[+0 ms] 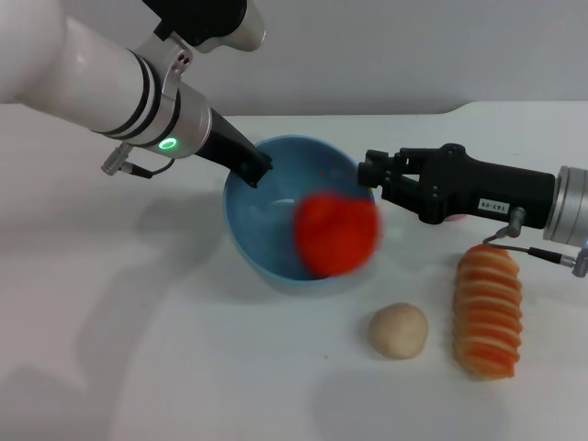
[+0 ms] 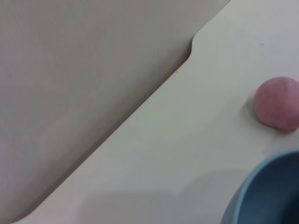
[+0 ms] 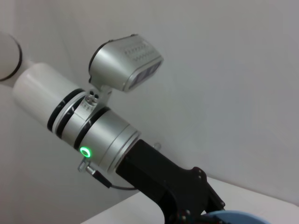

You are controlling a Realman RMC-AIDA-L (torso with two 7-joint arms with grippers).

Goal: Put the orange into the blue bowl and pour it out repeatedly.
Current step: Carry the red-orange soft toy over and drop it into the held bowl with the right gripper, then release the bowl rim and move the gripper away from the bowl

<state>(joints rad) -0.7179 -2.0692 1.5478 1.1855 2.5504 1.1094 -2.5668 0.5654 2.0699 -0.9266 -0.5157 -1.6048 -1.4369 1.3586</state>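
The blue bowl (image 1: 266,211) is tipped with its inside facing me, held at its far left rim by my left gripper (image 1: 254,172), which is shut on it. The orange (image 1: 337,234) shows as a blurred red-orange shape over the bowl's front right rim, in motion and free of both grippers. My right gripper (image 1: 371,175) hovers just past the bowl's right rim, barely open with nothing in it. The left wrist view catches the bowl's edge (image 2: 266,196). In the right wrist view are the left gripper (image 3: 194,205) and a sliver of the bowl (image 3: 238,217).
A beige ball (image 1: 399,331) and a striped orange-and-cream roll (image 1: 488,310) lie on the white table (image 1: 138,349) in front of the right arm. A pink ball (image 2: 278,102) rests to the right of the bowl, near the table's back edge (image 2: 140,109).
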